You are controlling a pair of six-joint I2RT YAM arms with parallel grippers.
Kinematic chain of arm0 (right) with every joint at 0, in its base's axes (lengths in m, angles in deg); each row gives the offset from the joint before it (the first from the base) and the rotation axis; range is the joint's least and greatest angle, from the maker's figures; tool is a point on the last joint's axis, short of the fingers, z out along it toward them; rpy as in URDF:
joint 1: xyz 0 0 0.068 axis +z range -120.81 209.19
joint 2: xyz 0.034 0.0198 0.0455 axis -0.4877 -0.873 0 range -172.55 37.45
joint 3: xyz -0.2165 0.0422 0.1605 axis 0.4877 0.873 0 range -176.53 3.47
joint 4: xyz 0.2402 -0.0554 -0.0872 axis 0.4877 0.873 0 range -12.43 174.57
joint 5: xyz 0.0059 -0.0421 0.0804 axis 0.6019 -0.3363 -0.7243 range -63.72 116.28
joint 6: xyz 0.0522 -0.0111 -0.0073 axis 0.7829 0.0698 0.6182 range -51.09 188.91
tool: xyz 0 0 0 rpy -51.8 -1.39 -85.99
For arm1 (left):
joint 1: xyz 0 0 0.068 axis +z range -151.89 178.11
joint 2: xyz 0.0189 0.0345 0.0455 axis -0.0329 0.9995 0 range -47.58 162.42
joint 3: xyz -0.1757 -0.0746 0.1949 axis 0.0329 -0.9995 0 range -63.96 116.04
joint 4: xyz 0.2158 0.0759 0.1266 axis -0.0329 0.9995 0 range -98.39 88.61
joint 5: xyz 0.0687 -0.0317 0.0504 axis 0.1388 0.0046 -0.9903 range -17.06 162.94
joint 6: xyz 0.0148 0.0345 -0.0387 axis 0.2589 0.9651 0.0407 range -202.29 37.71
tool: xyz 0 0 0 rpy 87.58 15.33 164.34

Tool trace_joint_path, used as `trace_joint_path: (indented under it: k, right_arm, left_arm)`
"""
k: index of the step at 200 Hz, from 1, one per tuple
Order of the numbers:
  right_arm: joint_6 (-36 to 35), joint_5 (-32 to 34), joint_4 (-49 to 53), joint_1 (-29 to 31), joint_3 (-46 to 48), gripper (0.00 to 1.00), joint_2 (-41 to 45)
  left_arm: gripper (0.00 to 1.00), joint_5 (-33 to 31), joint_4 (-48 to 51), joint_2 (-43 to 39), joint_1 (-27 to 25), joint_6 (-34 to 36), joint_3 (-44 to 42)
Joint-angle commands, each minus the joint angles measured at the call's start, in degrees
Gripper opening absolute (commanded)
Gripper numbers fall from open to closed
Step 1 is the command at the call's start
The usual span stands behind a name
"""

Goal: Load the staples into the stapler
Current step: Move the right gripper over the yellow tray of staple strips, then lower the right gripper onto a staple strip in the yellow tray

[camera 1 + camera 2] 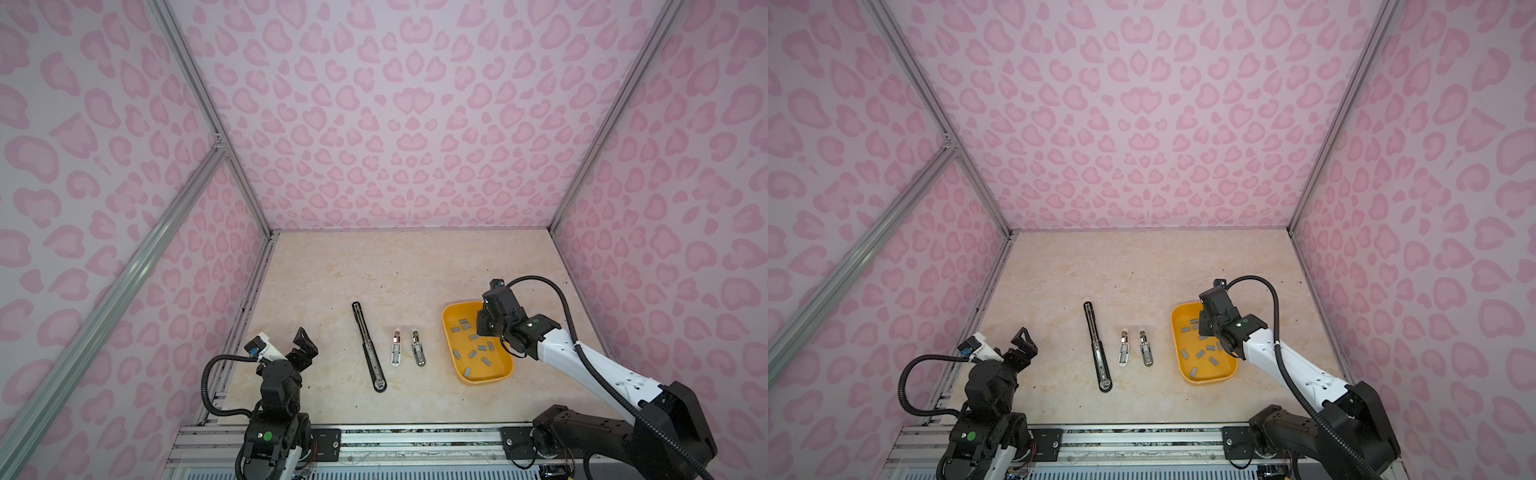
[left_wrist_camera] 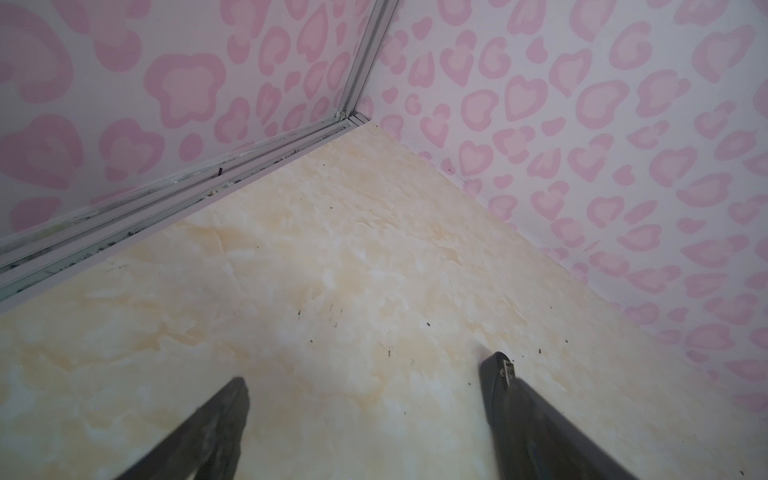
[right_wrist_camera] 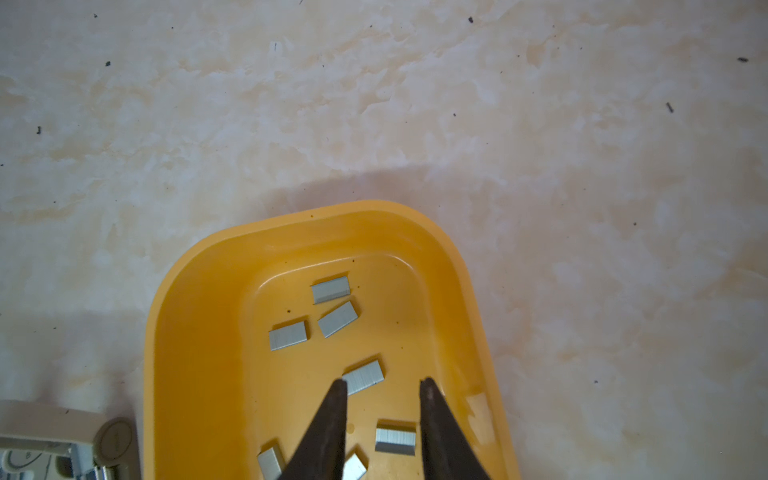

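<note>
Two dark fingers of the right gripper (image 3: 382, 381) are seen a narrow gap apart, tips held above the yellow tray (image 3: 199, 332); nothing is clamped between them. One staple strip (image 3: 395, 440) is seen flat on the tray floor below the gap between the fingers, close to one finger and clear of the other. A second strip (image 3: 362, 377) lies below the tip of that other finger; whether it is touched cannot be told. Three more strips are scattered just beyond the tips, and others lie back beside the fingers. In both top views about ten staples (image 1: 472, 354) are counted, all inside the tray, loose and at mixed angles.

Outward from these jaws toward the left arm's side, just outside the tray, two small staplers (image 1: 396, 348) are laid side by side on the table (image 1: 332, 270), near each other but not touching. Further the same way, a long black stapler (image 1: 369, 347) lies stretched out, slightly slanted.

Well apart from all of these, the left gripper (image 2: 365, 390) is held with its jaws spread wide and empty. Except for the end of the long black stapler at the right-hand finger, only bare table is seen between and beyond its fingers, up to the corner of the pink-patterned walls (image 2: 582, 124).
</note>
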Motion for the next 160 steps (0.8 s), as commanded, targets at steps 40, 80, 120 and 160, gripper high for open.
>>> trace_joint_path:
  k: [40, 80, 120, 160]
  right_arm:
    - [8.24, -6.57, -1.22, -0.05, 3.21, 0.38, 0.96]
    - [10.79, -8.55, -3.97, -0.10, 4.25, 0.38, -4.05]
    - [11.57, -9.31, -4.34, -0.58, 3.24, 0.38, -8.04]
    - [12.16, -9.58, -5.73, -1.20, 3.15, 0.38, -11.91]
  left_arm:
    - [0.97, 2.77, -5.10, 6.30, -0.01, 1.22, 0.82]
    - [0.97, 4.93, -8.09, 10.44, 0.04, 1.96, 0.93]
    - [0.97, 10.82, -12.57, 13.74, -0.01, 3.97, 0.50]
    - [0.97, 15.55, -16.59, 19.67, -0.03, 5.37, 0.94]
